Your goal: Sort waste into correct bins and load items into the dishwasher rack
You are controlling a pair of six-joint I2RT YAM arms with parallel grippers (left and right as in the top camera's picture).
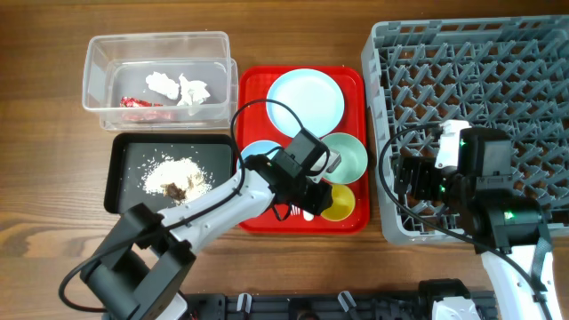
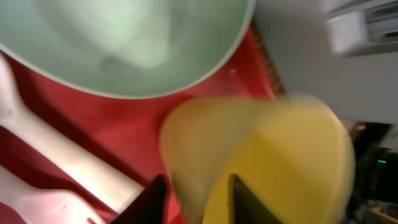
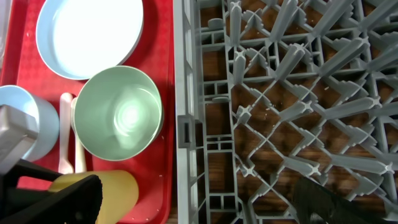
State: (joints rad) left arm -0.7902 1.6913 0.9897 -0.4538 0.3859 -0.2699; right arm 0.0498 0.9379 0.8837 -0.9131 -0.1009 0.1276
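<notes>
My left gripper (image 1: 317,184) (image 2: 198,202) is closing, low over the red tray; one finger is outside and one inside the rim of the small yellow cup (image 1: 340,204) (image 2: 280,162) (image 3: 115,190). The mint green bowl (image 1: 347,157) (image 2: 124,43) (image 3: 118,115) sits just behind the cup. The pale blue plate (image 1: 305,100) and pale blue bowl (image 1: 259,153) are on the tray too. A white fork and spoon (image 2: 62,165) (image 3: 65,134) lie beside the cup. My right gripper (image 1: 418,182) (image 3: 193,205) is open and empty over the left edge of the grey rack (image 1: 498,71).
The clear tub (image 1: 98,67) at back left holds a red wrapper (image 1: 138,102) and white tissues (image 1: 178,87). The black tray (image 1: 120,169) in front of it holds food scraps (image 1: 175,176). The red serving tray (image 1: 253,84) lies between the bins and the rack.
</notes>
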